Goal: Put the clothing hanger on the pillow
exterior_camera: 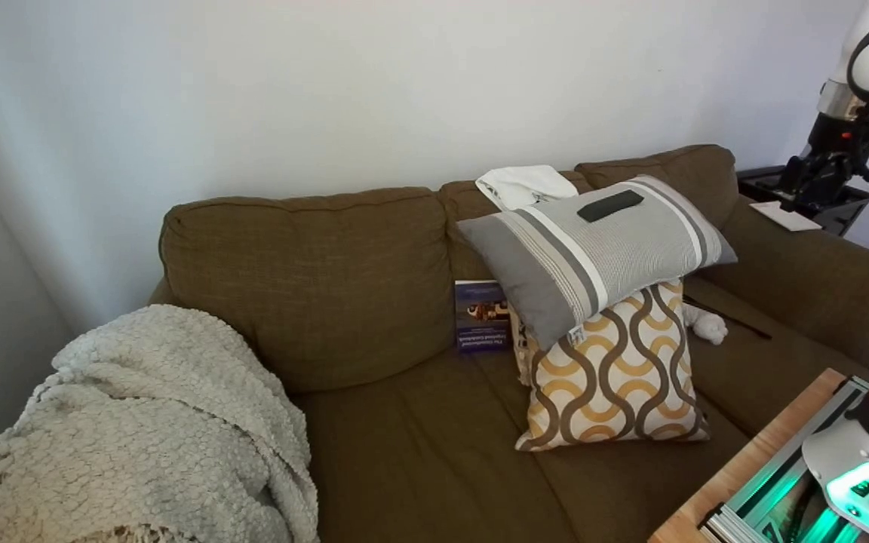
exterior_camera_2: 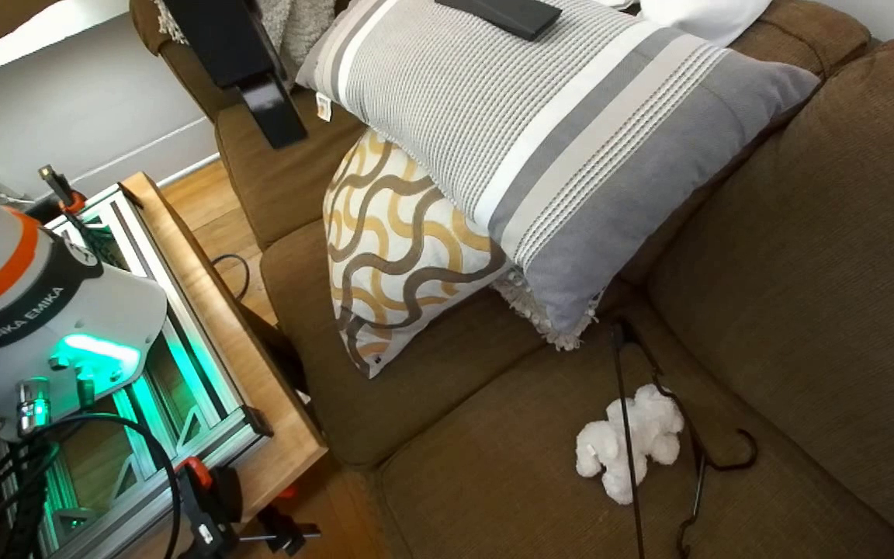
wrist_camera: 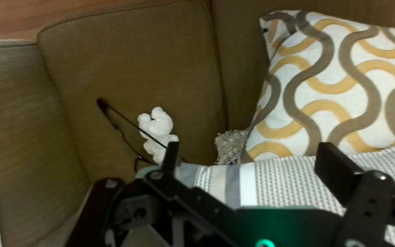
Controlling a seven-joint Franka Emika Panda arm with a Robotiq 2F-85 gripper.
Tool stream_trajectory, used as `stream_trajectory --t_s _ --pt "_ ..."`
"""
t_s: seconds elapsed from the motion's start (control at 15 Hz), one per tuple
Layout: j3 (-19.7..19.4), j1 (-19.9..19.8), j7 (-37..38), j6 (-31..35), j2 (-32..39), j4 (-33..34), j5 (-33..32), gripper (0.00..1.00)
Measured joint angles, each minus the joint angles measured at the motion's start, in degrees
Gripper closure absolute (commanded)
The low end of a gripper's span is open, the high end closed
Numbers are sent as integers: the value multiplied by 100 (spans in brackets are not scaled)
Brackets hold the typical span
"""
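The clothing hanger is thin and black and lies on the sofa seat; it shows in both exterior views (exterior_camera: 740, 323) (exterior_camera_2: 628, 442) and in the wrist view (wrist_camera: 129, 120). Its bar crosses over a small white plush toy (exterior_camera_2: 660, 419). The grey pillow with white bands (exterior_camera: 631, 245) (exterior_camera_2: 447, 89) rests on top of the wavy-patterned pillow (exterior_camera: 615, 377), and a dark flat object (exterior_camera: 610, 205) lies on it. My gripper (wrist_camera: 252, 161) is open and empty, with its fingers wide apart. In an exterior view the gripper (exterior_camera: 800, 192) hangs near the sofa's far arm, apart from the hanger.
A white folded cloth (exterior_camera: 525, 185) lies on the sofa back. A book (exterior_camera: 481, 317) leans beside the pillows. A fluffy throw (exterior_camera: 155, 422) covers the near sofa arm. A white flat item (exterior_camera: 785, 216) lies on the far arm. A wooden table (exterior_camera_2: 284, 450) carries the robot base.
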Motion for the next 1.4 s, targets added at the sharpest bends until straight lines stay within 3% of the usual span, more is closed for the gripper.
stream_trajectory --t_s 0.33,0.6,0.93,1.13,1.4 --pt "-617 -400 -122 864 1430 466 -514 0" --pt "-853 -439 -204 939 2474 981 -421 0" --pt "-835 -437 -247 1108 2591 1051 -635 0" --pt "-988 -485 -889 1590 2760 986 -1161 0" --pt "-1331 -693 -1389 2164 3489 1076 -2058 0"
